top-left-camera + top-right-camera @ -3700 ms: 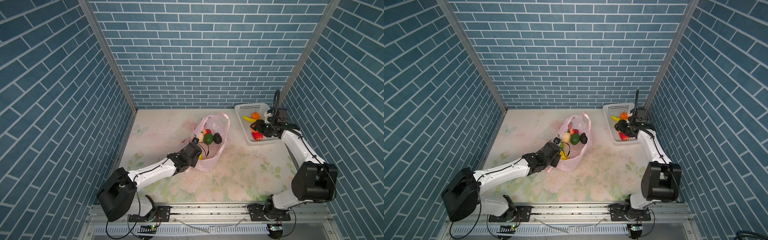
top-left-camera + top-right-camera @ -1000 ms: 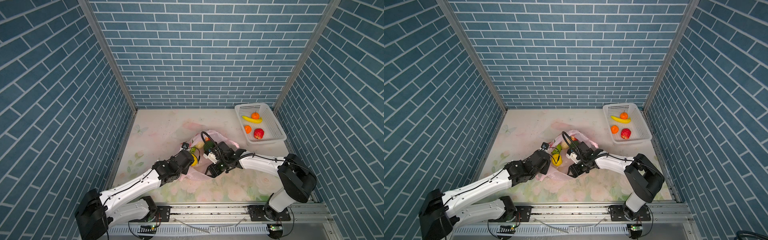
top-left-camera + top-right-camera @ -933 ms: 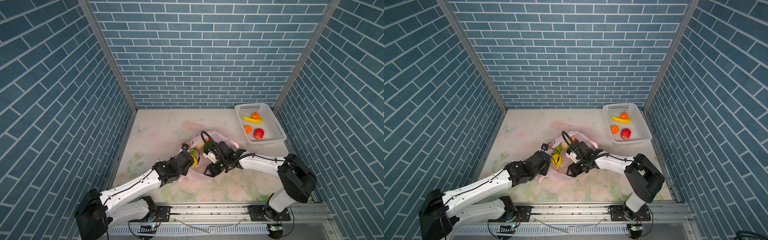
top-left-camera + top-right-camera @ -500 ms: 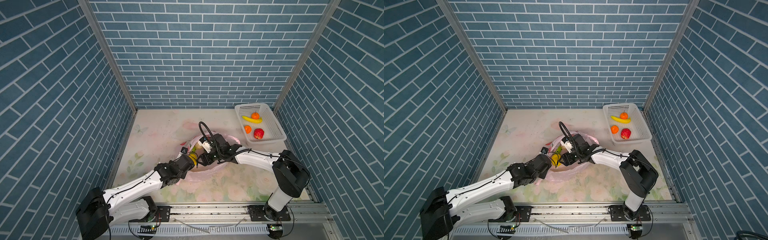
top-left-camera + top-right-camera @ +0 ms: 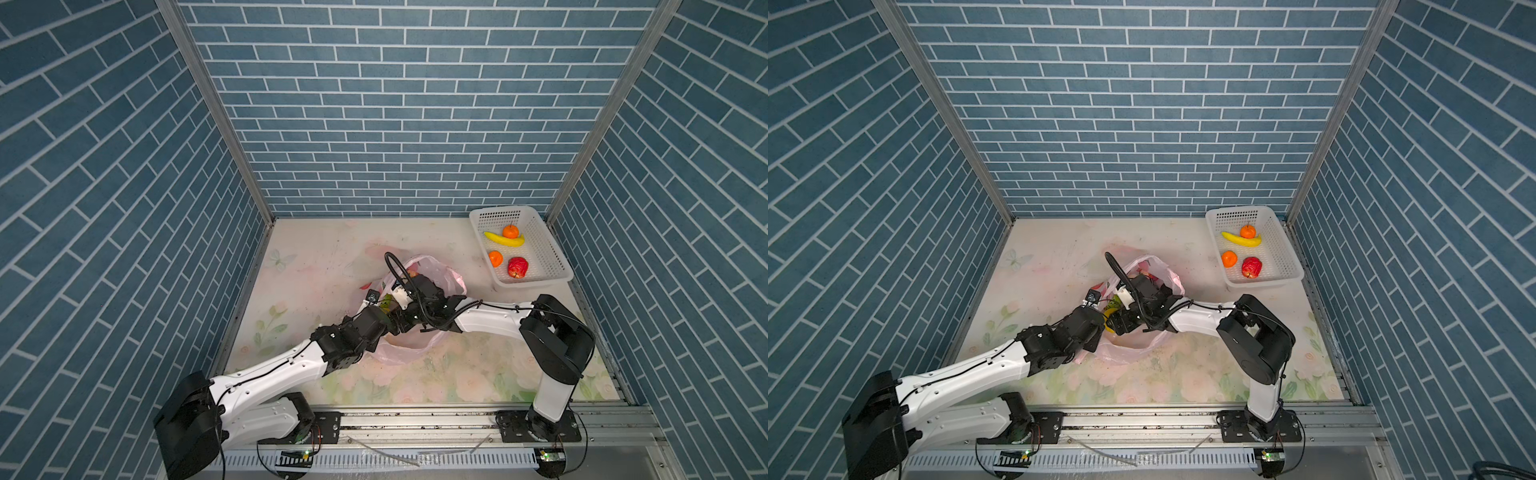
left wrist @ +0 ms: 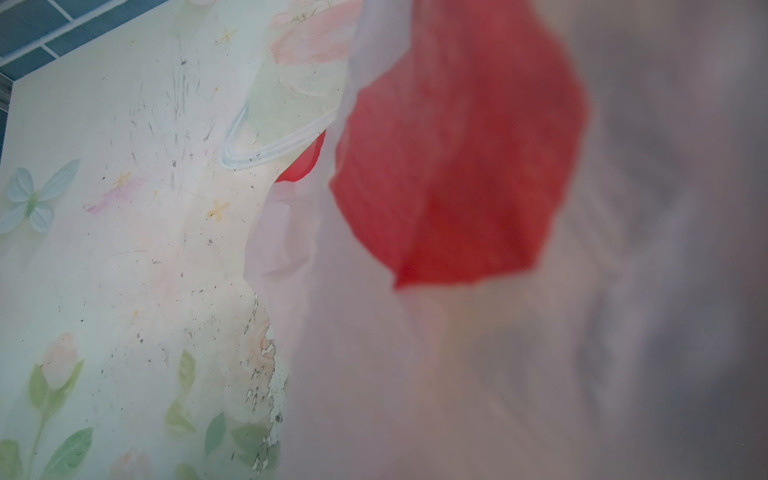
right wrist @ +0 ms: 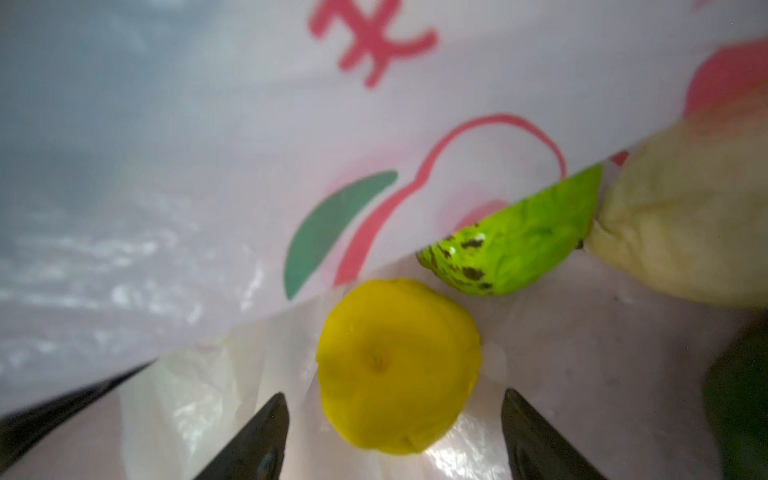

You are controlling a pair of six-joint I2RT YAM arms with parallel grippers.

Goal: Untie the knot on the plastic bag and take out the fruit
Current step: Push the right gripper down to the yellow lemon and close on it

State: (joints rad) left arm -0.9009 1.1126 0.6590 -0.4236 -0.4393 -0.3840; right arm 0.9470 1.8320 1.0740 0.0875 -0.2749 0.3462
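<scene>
The pink plastic bag [image 5: 440, 276] [image 5: 1163, 270] lies open-mouthed mid-table. My left gripper [image 5: 384, 316] is at its left rim, shut on the plastic bag's film, which blurs across the left wrist view [image 6: 415, 332]. My right gripper [image 7: 394, 397] reaches inside the bag, open, its fingertips [image 7: 276, 405] either side of the yellow lemon [image 7: 397, 365] without touching it. Beyond the lemon sit a bumpy light green fruit [image 7: 515, 245], a cream fruit [image 7: 681, 224] and a dark green avocado [image 7: 744, 399]. The knot does not show in any view.
A white perforated basket [image 5: 494, 212] [image 5: 1233, 214] stands at the back right holding a banana [image 5: 504, 240], two orange tangerines [image 5: 495, 258] and a red apple [image 5: 518, 267]. Both arms cross close together over the bag. Brick walls enclose three sides.
My right gripper has swung from over the basket into the bag's mouth, and its jaws have spread wider. The left gripper has stayed shut at the bag's rim.
</scene>
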